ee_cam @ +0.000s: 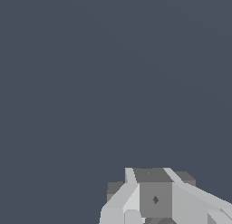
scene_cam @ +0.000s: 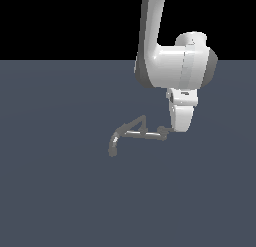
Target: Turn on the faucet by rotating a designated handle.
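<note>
The faucet (scene_cam: 135, 133) is a thin grey fixture on the dark floor in the exterior view. Its curved spout (scene_cam: 114, 147) turns down at the exterior view's left, and a triangular strut (scene_cam: 141, 122) rises over the straight bar. At the bar's other end a small knob with the short handle (scene_cam: 162, 130) sticks out. My gripper (scene_cam: 170, 129) hangs from the white arm right beside that handle, its tip touching or nearly touching it. The fingers are hidden by the hand. The wrist view holds only grey and white gripper parts (ee_cam: 154, 193) over bare floor, with the faucet out of view.
The white arm (scene_cam: 172, 61) stands above and to the exterior view's right of the faucet. The flat dark grey floor (scene_cam: 60, 191) spreads around the fixture on all sides.
</note>
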